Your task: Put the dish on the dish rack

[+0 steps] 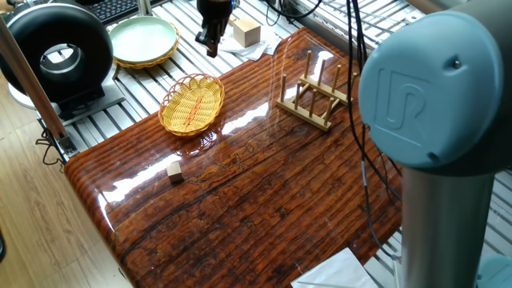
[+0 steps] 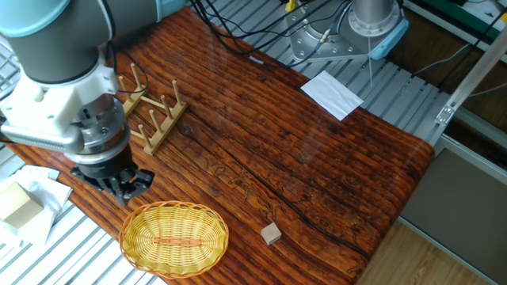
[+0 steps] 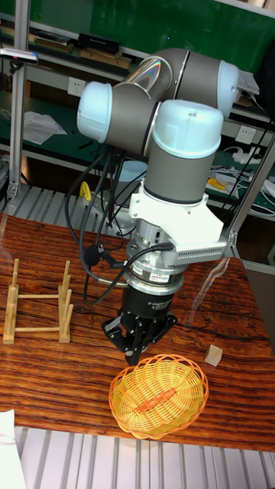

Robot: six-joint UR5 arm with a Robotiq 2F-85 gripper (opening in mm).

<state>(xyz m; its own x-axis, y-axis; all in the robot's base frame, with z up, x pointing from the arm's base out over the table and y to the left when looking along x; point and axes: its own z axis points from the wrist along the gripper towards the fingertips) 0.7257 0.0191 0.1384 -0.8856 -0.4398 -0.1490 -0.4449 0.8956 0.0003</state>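
Note:
The dish (image 1: 192,104) is a golden woven oval basket lying flat near the table's edge, also seen as the dish (image 2: 174,237) and the dish (image 3: 158,395). The dish rack (image 1: 314,96) of light wood with upright pegs stands empty farther along the table; it shows again as the dish rack (image 2: 146,119) and the dish rack (image 3: 38,309). My gripper (image 2: 119,188) hangs point-down just beyond the dish's rim, on its rack side, and above it. Its fingers meet at the tip with nothing between them. The same gripper (image 3: 136,356) appears over the basket's rear rim, and the gripper (image 1: 210,44) sits over the table edge.
A small wooden block (image 2: 272,233) lies on the table past the dish. Off the table are a pale green plate (image 1: 142,38), a black round device (image 1: 56,52), a wooden cube (image 1: 246,32) and white paper (image 2: 333,93). Cables hang beside the rack.

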